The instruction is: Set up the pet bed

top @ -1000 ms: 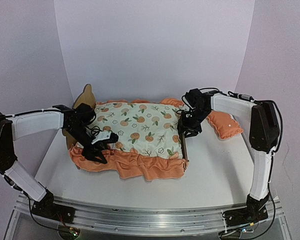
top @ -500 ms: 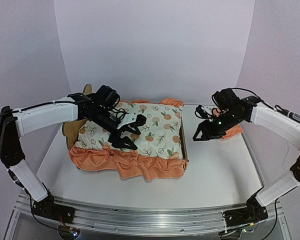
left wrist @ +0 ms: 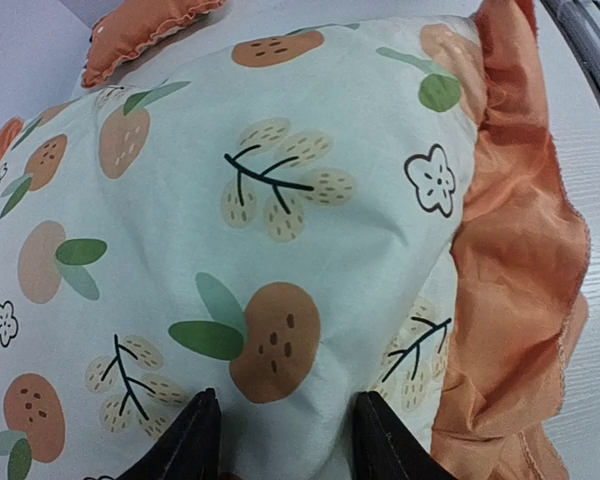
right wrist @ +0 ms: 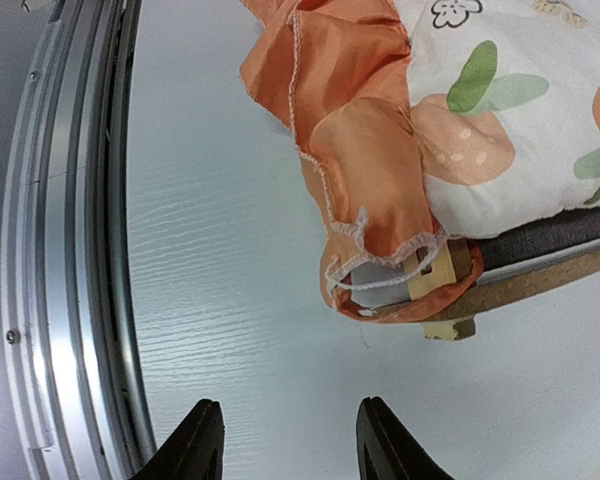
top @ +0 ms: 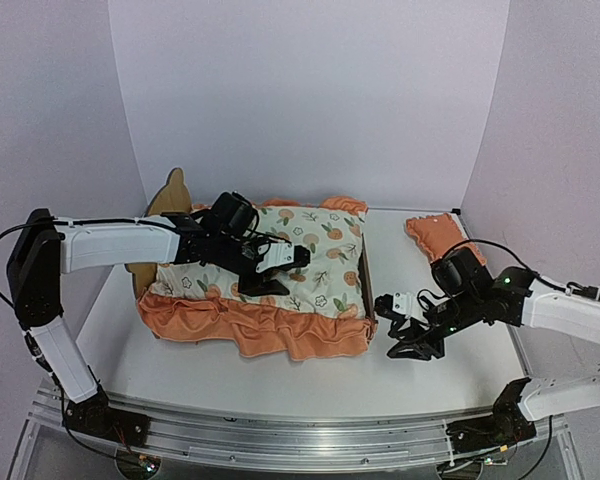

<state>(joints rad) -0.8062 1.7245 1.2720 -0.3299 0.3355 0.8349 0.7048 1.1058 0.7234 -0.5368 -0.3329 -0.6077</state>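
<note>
Top external: pet bed [top: 168, 200] sits mid table [top: 430, 390], headboard toward its left edge. Left gripper [top: 280, 270] over mattress pad [top: 305, 240], right gripper [top: 395, 325] beside the foot end: both part-open, empty. Frame is probably light and stiff; you should grip a bare rail.

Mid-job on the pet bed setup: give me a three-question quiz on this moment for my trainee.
1. True or false: the small orange pillow lies on the white table, apart from the light plywood pet bed.
2. Which is over the orange-print ruffled mattress pad? A: left gripper. B: right gripper.
3. Fill in: the right gripper's jaws stand ___, with only bare table beneath.
Key: 1 true; 2 A; 3 open.
</note>
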